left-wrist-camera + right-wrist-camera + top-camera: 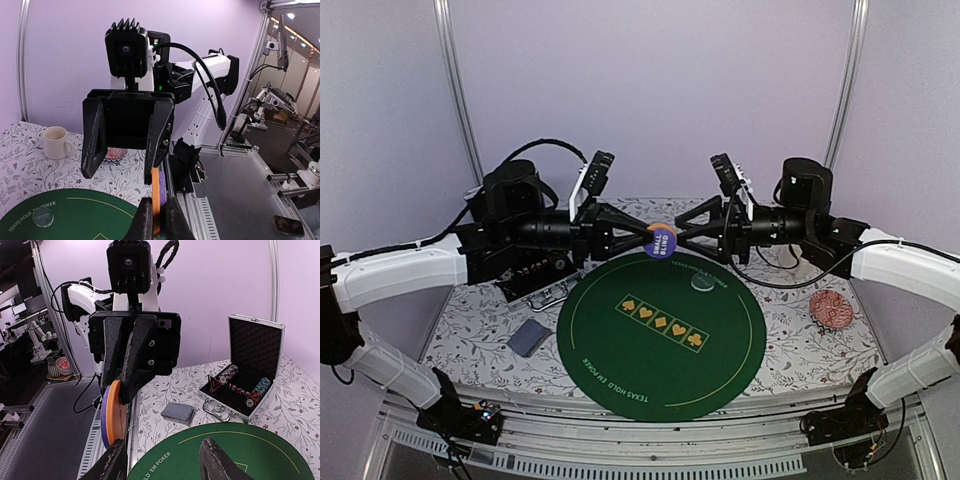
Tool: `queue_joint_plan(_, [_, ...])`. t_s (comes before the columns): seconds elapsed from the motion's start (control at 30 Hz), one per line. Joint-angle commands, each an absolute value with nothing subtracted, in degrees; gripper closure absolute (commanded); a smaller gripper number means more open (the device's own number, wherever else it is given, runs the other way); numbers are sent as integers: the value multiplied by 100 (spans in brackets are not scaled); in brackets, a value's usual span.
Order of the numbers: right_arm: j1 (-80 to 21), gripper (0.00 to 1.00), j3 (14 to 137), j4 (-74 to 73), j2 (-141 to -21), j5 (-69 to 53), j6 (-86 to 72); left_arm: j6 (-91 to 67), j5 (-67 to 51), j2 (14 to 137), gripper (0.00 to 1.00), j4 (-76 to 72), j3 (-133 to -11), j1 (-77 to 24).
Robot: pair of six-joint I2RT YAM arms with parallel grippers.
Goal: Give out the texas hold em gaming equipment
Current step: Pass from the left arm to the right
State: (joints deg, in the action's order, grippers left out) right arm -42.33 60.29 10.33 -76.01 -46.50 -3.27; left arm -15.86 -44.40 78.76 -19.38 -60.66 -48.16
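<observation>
An orange round disc with a purple face (661, 241) hangs in the air over the far edge of the green poker mat (620, 360). My left gripper (642, 238) is shut on it; the left wrist view shows its fingers clamped on the disc's edge (157, 197). My right gripper (682, 238) faces it, open; in the right wrist view the disc (114, 412) sits just above one of its fingers (112, 465). A clear disc (702, 283) lies on the mat. The card deck (529, 337) lies left of the mat. Chip stacks (227, 374) and a red-edged triangle marker (215, 383) sit in an open case.
The open aluminium case (255, 347) stands at the back left, under my left arm. A white mug (56, 142) and a red patterned object (833, 310) sit right of the mat. Purple walls and frame posts close in the back.
</observation>
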Motion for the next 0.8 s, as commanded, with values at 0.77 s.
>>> queue_joint_plan(0.77, [-4421,56,5788,1397,-7426,-4440,36,-1337,-4154,7910,100,-1915,-6128,-5022])
